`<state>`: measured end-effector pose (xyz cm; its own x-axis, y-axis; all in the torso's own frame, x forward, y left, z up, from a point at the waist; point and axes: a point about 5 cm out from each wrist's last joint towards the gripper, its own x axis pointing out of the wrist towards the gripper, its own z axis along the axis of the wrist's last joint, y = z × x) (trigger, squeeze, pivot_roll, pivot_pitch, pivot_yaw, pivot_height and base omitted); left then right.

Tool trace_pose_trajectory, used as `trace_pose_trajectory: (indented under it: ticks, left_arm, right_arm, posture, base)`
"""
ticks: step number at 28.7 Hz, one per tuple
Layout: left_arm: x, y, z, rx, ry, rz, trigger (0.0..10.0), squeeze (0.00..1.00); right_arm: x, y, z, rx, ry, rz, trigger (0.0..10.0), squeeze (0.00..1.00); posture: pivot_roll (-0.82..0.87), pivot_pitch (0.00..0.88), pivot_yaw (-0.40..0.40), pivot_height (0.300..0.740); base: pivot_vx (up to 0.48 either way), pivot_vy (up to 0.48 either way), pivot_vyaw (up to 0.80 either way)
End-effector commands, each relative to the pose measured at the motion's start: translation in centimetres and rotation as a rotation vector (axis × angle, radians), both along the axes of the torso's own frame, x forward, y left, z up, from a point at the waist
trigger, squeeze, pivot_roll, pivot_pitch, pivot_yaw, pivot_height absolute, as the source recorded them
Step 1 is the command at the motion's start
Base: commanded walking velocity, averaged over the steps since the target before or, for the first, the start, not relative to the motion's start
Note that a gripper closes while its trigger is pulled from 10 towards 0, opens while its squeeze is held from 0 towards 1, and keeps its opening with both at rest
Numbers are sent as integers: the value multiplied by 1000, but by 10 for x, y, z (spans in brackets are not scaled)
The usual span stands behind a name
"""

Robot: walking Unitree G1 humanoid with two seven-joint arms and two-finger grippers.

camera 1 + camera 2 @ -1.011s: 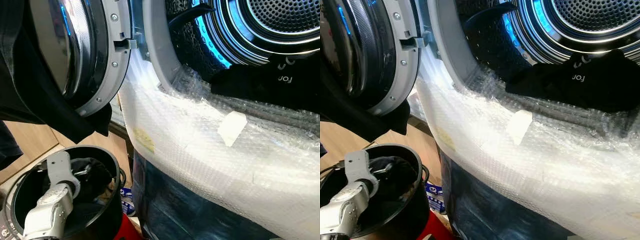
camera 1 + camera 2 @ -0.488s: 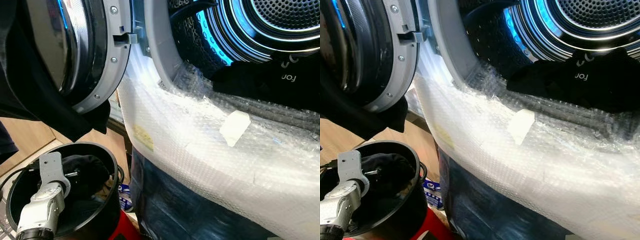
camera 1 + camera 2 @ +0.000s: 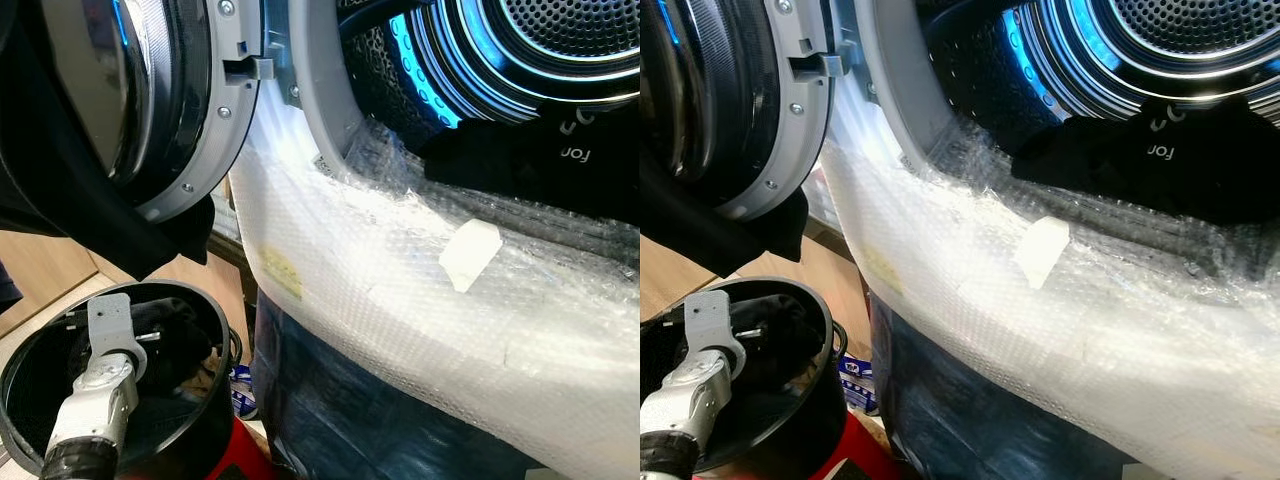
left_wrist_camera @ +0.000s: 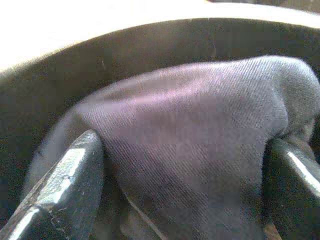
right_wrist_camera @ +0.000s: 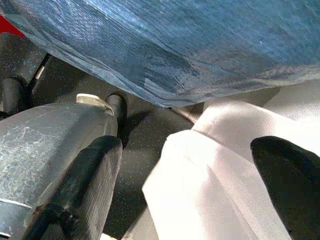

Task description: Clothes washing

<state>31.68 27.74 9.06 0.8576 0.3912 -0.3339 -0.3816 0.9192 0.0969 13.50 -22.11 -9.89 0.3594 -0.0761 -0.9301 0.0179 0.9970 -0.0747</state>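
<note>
Since a second ago, left arm sunk deeper into round black plastic laundry bucket (image 3: 205,330). Left gripper (image 4: 182,165) spread wide around dark woven garment (image 4: 200,145), apparently not yet clamped; blurred. Pick-up likely next. Head view adds black garment with white lettering (image 3: 560,150) in washer drum (image 3: 570,40). Right gripper (image 5: 197,180) idle, fingers apart.

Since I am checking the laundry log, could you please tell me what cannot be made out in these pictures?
- Left gripper: head views hide its fingers inside the black bucket; whether they pinch the dark cloth between them is unclear.
- Bucket's contents: shadowed, partly hidden by the left arm.
- Black garment in the drum: its print is cut off, unreadable.
- Right gripper: the wrist view is too close to place it.
</note>
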Motion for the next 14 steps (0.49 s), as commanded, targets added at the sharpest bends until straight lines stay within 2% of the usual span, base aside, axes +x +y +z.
trace_pose_trajectory:
  ticks: [1,3,9,10,14]
  left_arm:
    - [2,3,2,41,1,15,10000,1000]
    - [3,-3,-1,26,1,18,10000,1000]
    - [5,-2,-2,29,-4,19,10000,1000]
    - [5,-3,-6,28,9,23,10000,0]
    - [6,-1,-12,42,45,34,10000,0]
  right_arm:
    - [-5,-5,-1,-18,20,9,10000,0]
    - [-7,-2,-2,-16,17,40,10000,0]
    - [-7,-2,-2,-15,17,42,10000,0]
    - [-14,-2,-4,-12,29,12,10000,0]
    - [-25,0,-8,-13,40,-28,10000,0]
  posture:
    - [-22,101,-74,740]
    - [-20,101,-73,740]
    - [-20,101,-73,740]
    - [-45,109,-41,740]
    - [-53,107,-36,740]
  base:
    - [0,0,0]
    - [0,0,0]
    - [0,0,0]
    - [0,0,0]
    - [0,0,0]
